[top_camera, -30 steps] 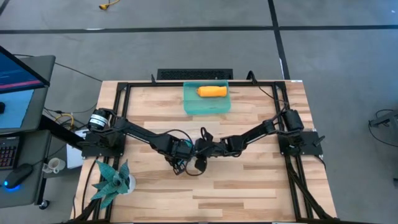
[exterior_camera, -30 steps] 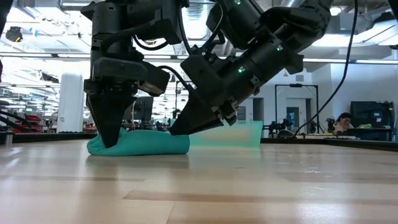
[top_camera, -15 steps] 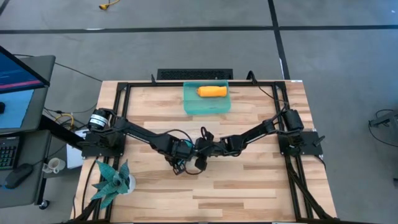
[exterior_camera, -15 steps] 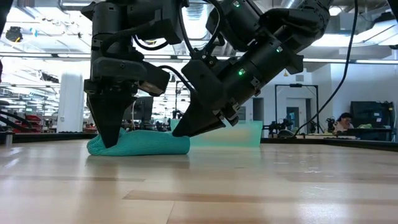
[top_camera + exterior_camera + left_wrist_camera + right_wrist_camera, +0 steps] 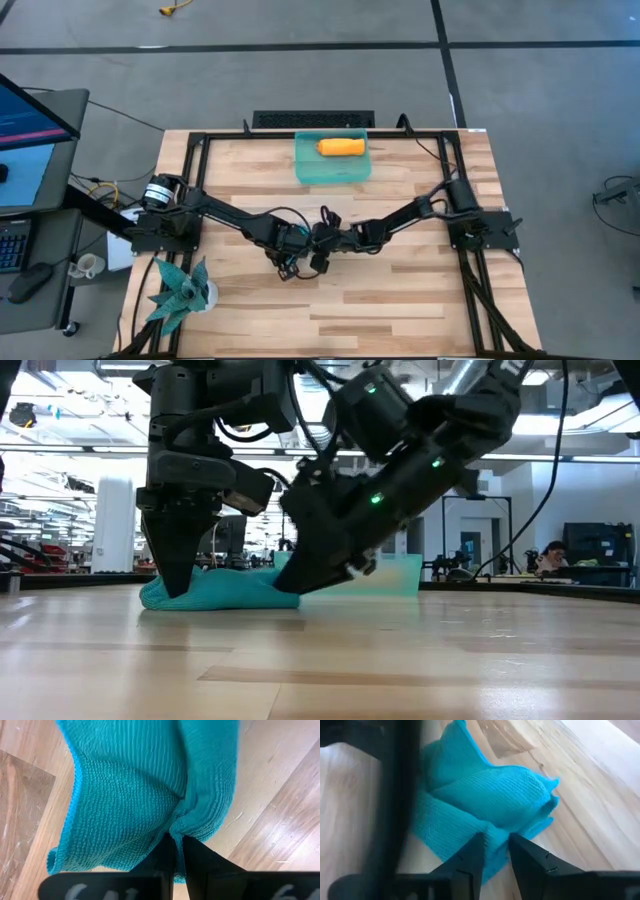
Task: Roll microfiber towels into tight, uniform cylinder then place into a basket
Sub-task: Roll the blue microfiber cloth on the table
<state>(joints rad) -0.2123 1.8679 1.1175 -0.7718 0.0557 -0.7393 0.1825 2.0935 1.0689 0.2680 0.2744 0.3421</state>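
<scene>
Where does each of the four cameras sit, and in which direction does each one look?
High view: above the table, looking straight down; shows both arms, the basket and the orange towel.
Low view: at table height, looking level across; shows the left gripper and right gripper on the teal towel.
Left wrist view: on the left arm, looking past its shut fingers, which pinch the teal towel.
Right wrist view: on the right arm, looking past its fingers at the teal towel.
Shared: the low view and both wrist views show the teal towel.
</scene>
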